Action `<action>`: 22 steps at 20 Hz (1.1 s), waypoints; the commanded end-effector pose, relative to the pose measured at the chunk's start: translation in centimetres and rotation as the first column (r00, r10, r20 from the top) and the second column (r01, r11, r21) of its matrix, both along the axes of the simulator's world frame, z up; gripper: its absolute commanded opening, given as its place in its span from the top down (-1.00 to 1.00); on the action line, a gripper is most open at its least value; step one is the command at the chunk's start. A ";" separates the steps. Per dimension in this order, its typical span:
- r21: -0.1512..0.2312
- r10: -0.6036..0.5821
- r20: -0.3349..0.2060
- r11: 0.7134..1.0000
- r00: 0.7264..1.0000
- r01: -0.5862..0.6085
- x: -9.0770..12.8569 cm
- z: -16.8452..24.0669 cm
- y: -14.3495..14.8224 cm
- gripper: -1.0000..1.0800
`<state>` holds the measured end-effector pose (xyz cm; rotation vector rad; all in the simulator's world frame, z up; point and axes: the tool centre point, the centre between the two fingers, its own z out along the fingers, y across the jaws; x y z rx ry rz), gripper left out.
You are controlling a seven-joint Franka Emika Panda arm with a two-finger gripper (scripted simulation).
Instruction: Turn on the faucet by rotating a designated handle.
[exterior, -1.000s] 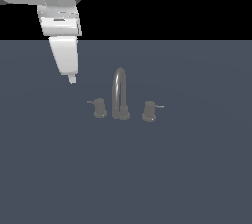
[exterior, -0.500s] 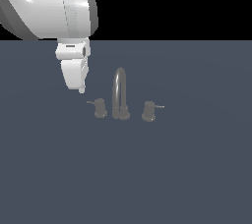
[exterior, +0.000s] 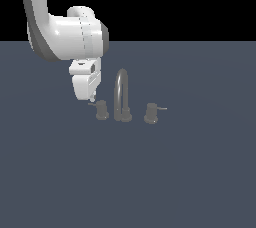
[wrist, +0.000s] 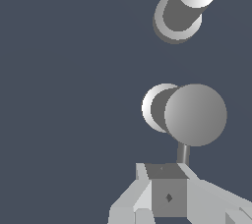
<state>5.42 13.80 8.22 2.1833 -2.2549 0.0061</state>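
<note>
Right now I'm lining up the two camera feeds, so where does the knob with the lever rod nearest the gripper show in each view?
Exterior view: the handle stands on the exterior view's left of the spout, just below the gripper.
Wrist view: the handle fills the middle as a round cap seen from above, its rod running toward the gripper.
Shared landmark: the spout.

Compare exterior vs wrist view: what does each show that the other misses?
Exterior only: the arm, the far knob with its rod pointing to the exterior view's right, and the spout's full arch.
Wrist only: the near knob's round top face.
Both: the claw close to the near knob's lever rod.
</note>
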 end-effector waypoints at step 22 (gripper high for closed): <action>0.005 -0.087 -0.001 0.996 0.996 0.087 1.3 -1.9 -0.5 1.00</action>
